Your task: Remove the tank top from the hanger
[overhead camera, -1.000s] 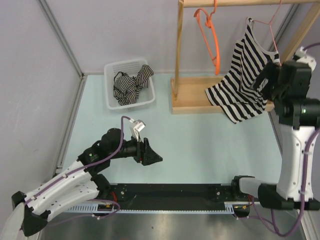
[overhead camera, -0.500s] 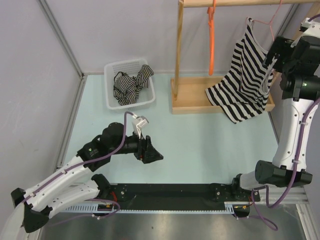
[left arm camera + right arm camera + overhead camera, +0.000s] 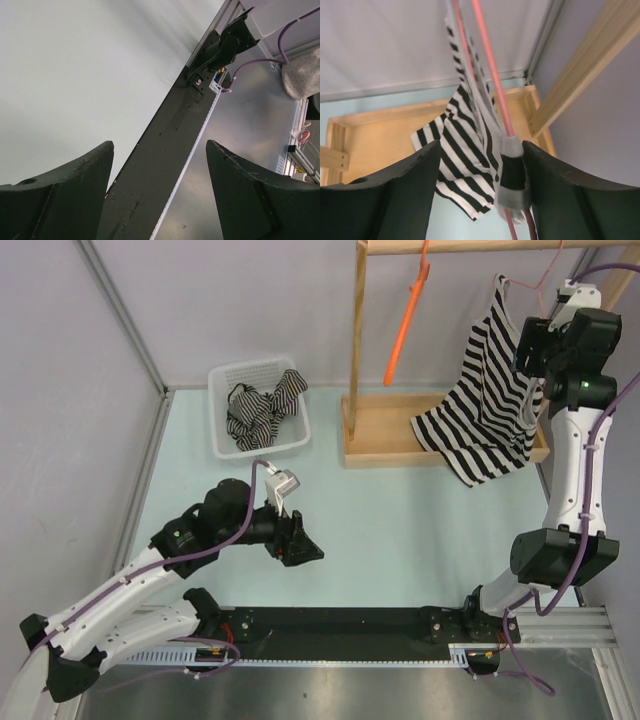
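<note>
The black-and-white striped tank top (image 3: pixel 485 400) hangs on a pink hanger (image 3: pixel 545 285) from the wooden rail at the back right. My right gripper (image 3: pixel 533 340) is raised beside its right strap. In the right wrist view the right gripper (image 3: pixel 481 150) is open. The pink hanger wire (image 3: pixel 492 70) and the strap bunched on it (image 3: pixel 512 177) lie between the jaws, against the right finger (image 3: pixel 560 200). The tank top's body (image 3: pixel 460 150) hangs below. My left gripper (image 3: pixel 300 545) is open and empty, high over the table; the left wrist view (image 3: pixel 159 150) shows nothing between its jaws.
An orange hanger (image 3: pixel 405 325) hangs tilted on the same rail. The wooden rack's base (image 3: pixel 380 430) and upright post (image 3: pixel 357 330) stand at the back. A white basket (image 3: pixel 222 390) with striped clothes sits at the back left. A black base rail (image 3: pixel 330 625) runs along the near edge.
My right arm has reached across to the tank top's strap at the hanger. The orange hanger has swung. My left arm has shifted slightly.
</note>
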{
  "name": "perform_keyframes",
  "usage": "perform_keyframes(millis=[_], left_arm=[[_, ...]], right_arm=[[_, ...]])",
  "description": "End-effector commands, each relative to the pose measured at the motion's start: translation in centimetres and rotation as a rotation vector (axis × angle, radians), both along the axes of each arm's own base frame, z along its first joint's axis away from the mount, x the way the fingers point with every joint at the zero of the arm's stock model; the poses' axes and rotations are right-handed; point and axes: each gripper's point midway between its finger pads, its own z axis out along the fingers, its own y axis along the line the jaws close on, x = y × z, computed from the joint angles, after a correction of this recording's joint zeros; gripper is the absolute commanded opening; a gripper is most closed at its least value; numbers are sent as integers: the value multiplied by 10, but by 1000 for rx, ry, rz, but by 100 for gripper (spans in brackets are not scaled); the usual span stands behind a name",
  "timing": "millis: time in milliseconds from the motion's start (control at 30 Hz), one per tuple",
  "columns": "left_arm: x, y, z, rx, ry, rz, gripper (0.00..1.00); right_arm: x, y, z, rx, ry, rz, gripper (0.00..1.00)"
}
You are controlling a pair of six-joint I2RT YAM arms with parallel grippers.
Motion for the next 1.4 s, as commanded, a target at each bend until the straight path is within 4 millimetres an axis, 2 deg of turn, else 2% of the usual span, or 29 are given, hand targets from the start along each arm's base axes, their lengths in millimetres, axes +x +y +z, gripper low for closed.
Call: perform_keyframes(millis=[0, 33, 67, 167, 200, 300, 367, 433, 467, 533, 600, 733, 767, 800, 867, 967, 1067, 1200, 1233, 1267, 1367], left_arm=[[-3, 3, 23, -17, -57, -20, 79], [-3, 4, 23, -9, -53, -19, 79], [-4, 5, 24, -10, -55, -18, 79], [-4, 7, 29, -22, -61, -1, 79], [-4, 7, 29, -23, -54, 4, 79], [-3, 7, 27, -28, -46, 17, 79], [-1, 6, 27, -28, -42, 24, 79], [0, 4, 28, -34, -42, 22, 79], [0, 3, 28, -36, -38, 23, 79], [3, -1, 29, -40, -36, 21, 79], [5, -3, 30, -46, -31, 25, 79], [8, -8, 32, -59, -29, 30, 79], [8, -9, 33, -63, -25, 29, 79], [10, -10, 33, -65, -25, 31, 79], [11, -11, 33, -68, -24, 34, 78], [16, -14, 33, -64, -25, 46, 78], [19, -18, 31, -62, -14, 46, 78], [24, -26, 39, -90, -21, 40, 79], [25, -28, 42, -98, -25, 39, 80], [28, -30, 43, -99, -28, 43, 80], [35, -35, 52, -112, -51, 56, 81]], right_arm=[[13, 18, 13, -16, -74, 137, 66], [16, 20, 10, -5, -70, 145, 65], [17, 21, 9, 3, -68, 148, 53], [18, 21, 11, 33, -73, 134, 30], [17, 21, 12, 44, -77, 125, 27], [10, 29, 26, 87, -114, 126, 13], [0, 37, 46, 104, -164, 120, 9], [-5, 52, 55, 93, -170, 125, 6], [-12, 50, 69, 73, -198, 89, 0], [-18, 63, 76, 72, -204, 96, 0], [-25, 63, 85, 81, -225, 53, 0], [-38, 71, 90, 100, -232, 17, 0], [-42, 65, 91, 98, -239, -21, 0], [-49, 73, 91, 111, -244, -15, 0], [-59, 71, 89, 127, -247, -44, 0], [-83, 76, 83, 159, -264, -44, 0], [-110, 76, 65, 188, -257, -59, 0], [-141, 94, 17, 269, -135, -13, 0], [-152, 102, -2, 302, -98, 13, 0], [-161, 107, -10, 323, -81, 26, 0], [-192, 131, -57, 393, 46, 98, 0]])
